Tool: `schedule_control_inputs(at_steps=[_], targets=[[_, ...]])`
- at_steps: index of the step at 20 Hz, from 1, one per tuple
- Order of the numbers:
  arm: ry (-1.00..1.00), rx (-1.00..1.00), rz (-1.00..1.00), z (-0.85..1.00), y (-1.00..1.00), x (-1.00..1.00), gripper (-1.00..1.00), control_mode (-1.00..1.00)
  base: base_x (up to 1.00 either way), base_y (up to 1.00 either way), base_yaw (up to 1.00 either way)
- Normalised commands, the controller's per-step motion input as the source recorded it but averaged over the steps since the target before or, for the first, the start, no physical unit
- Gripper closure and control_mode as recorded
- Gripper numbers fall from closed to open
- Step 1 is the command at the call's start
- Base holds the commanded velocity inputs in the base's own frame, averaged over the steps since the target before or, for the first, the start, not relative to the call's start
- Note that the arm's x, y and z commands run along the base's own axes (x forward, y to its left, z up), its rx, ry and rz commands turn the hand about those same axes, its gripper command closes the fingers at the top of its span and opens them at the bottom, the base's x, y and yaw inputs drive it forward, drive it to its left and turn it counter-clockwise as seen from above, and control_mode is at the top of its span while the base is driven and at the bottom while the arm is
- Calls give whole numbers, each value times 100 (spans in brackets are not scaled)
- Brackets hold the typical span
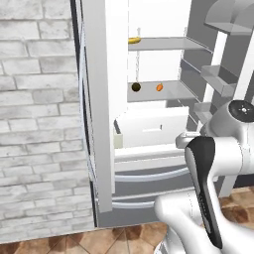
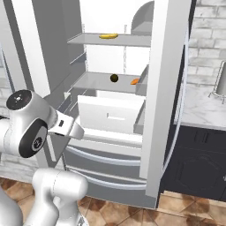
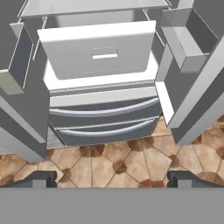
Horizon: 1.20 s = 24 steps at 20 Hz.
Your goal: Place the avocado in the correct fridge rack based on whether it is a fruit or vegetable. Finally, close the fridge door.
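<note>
Fridge doors are standing open in front of me. The avocado (image 1: 136,87) is sitting on the fridge rack (image 1: 171,92), at about 9 o'clock of the small orange item (image 1: 159,87), apart from it. In the right base view the same avocado (image 2: 114,78) is lying left of the orange item on the fridge rack (image 2: 95,81). The banana (image 1: 134,40) is lying on the upper shelf (image 1: 168,43), at 12 o'clock from the avocado. Below the rack, the white drawer (image 3: 98,54) is sitting pushed in. My jaws (image 3: 112,179) are standing wide apart and holding nothing; I'm seeing my fingertips (image 3: 39,179) low in the hand view, one at 7 o'clock and one at 5 o'clock. They're hanging over the brown tiled floor (image 3: 109,162), facing the two grey bottom drawers (image 3: 103,120). The door bin (image 3: 188,39) is showing at 2 o'clock in the hand view.
</note>
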Motion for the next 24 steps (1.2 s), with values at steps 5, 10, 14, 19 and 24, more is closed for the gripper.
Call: schedule_control_inputs(at_steps=[5, 10, 14, 19, 24], targets=[[-22, -3, 6, 12, 7, -72, -100, -100, 0, 0, 0], [-28, -28, 12, 50, 81, -99, -100, -100, 0, 0, 0], [-18, -39, 14, 37, 100, -69, -100, -100, 0, 0, 0], [-14, -48, 16, 13, 100, -25, -100, -100, 0, 0, 0], [1, -45, 12, -7, 100, 11, -100, -100, 0, 0, 0]])
